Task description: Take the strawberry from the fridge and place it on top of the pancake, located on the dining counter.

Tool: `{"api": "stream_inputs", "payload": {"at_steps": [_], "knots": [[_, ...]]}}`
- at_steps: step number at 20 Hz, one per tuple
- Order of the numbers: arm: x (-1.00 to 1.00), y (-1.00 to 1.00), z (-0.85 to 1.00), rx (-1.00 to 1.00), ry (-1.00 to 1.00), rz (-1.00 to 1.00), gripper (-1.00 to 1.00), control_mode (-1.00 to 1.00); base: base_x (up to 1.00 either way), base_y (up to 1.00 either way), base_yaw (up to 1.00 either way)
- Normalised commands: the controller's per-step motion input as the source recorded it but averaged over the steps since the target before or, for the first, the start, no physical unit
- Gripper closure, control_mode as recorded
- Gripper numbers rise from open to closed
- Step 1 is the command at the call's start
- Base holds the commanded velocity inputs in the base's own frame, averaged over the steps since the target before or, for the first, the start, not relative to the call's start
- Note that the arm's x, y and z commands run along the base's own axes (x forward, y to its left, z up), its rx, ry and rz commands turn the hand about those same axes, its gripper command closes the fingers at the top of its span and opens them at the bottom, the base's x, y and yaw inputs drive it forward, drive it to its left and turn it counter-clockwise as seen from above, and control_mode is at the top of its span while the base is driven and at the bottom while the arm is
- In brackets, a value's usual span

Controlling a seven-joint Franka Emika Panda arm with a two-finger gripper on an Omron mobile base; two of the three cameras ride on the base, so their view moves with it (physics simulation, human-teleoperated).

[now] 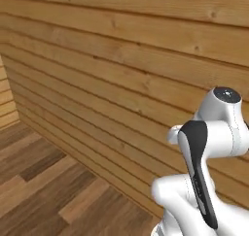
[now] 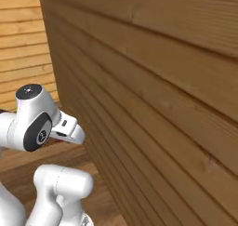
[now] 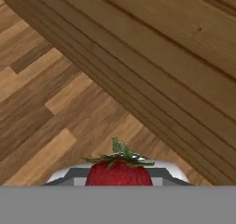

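- Gripper (image 3: 119, 179) sits at the bottom of the hand view with the strawberry (image 3: 119, 172) between its fingers; the fingertips themselves are hidden behind the fruit, and the jaws are drawn in tight, pinching the berry.
- Wooden plank wall (image 1: 121, 75) takes up most of the left base view, its horizontal boards running from upper left down toward the lower right; in the right base view the same wall (image 2: 162, 104) stands close on the right side, receding to the left where it meets a paler planked wall (image 2: 23, 48) at a corner.
- Wood floor (image 1: 44, 191) of mixed light and dark planks lies at the lower left of the left base view, and it shows again in the hand view (image 3: 46, 103) beneath the gripper, meeting the wall's base along a diagonal line.
- White arm (image 1: 209, 147) with dark joint covers rises at the lower right of the left base view, near the wall.
- Strawberry is red, with green leaves on top pointing up in the hand view, held above the floor near the foot of the wall.
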Motion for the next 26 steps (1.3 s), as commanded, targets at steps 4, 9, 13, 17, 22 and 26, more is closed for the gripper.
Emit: {"api": "stream_inputs", "payload": {"at_steps": [4,9,13,17,22,26], "knots": [[0.0,0.0,0.0,0.0,0.0,0.0,1.0,1.0,0.21,0.0,0.98],[0.0,0.0,0.0,0.0,0.0,0.0,1.0,1.0,0.07,-0.01,1.0],[0.0,0.0,0.0,0.0,0.0,0.0,1.0,1.0,0.13,-0.07,0.99],[0.0,0.0,0.0,0.0,0.0,0.0,1.0,1.0,0.39,-0.11,0.91],[0.0,0.0,0.0,0.0,0.0,0.0,1.0,1.0,0.46,-0.23,0.9],[0.0,0.0,0.0,0.0,0.0,0.0,1.0,1.0,0.44,-0.31,0.9]]}}
